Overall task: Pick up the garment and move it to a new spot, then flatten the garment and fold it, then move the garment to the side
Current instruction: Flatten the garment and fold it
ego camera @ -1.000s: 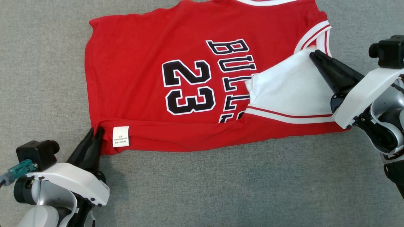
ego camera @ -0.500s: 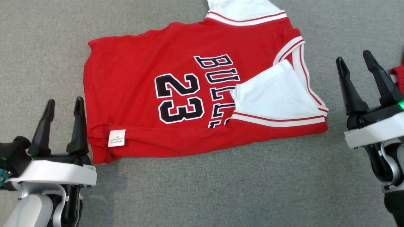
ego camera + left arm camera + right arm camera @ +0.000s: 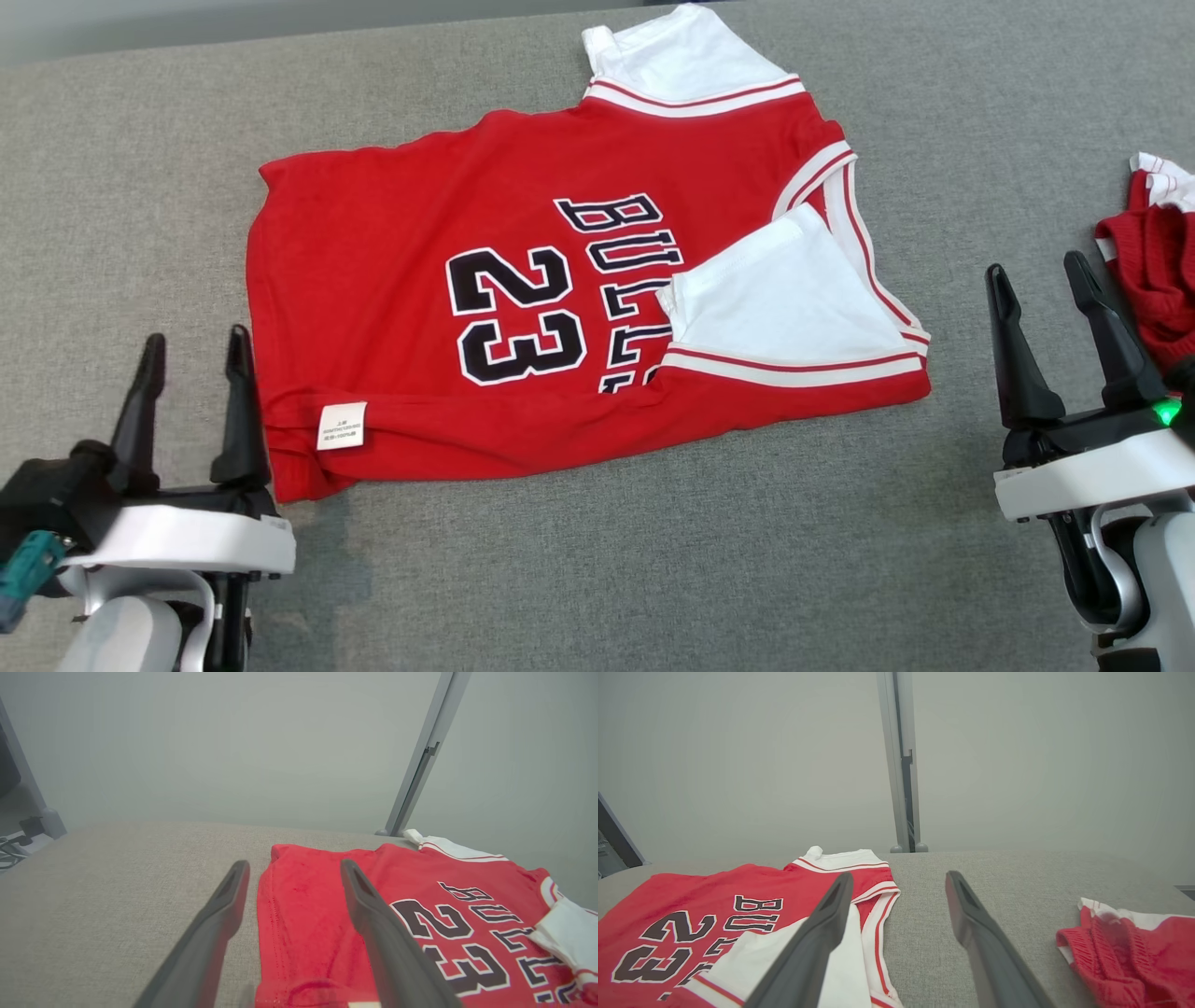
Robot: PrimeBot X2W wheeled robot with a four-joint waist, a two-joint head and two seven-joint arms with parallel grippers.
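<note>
The garment (image 3: 392, 280), a red jersey T-shirt with black "BULLS 23" lettering, lies on the grey surface with its near edge folded over and one white sleeve (image 3: 780, 303) laid across the chest. A white label shows on the folded hem. My left gripper (image 3: 194, 341) stands open just left of the hem's near corner, touching nothing. My right gripper (image 3: 1036, 271) stands open to the right of the garment, apart from it. The left wrist view shows the garment (image 3: 317, 914) beyond the spread fingers (image 3: 219, 924). In the right wrist view the garment (image 3: 719, 924) lies at the left.
A second crumpled red and white cloth (image 3: 1158, 271) lies at the right edge, close beside my right gripper, also in the right wrist view (image 3: 1134, 952). A grey upright post (image 3: 901, 760) stands behind the grey surface (image 3: 607, 560), whose far edge runs along the top.
Both grippers let go of the garment, opened wide and rose clear of it. The head camera has tilted, shifting the whole picture down and bringing the far sleeve and second cloth into view.
</note>
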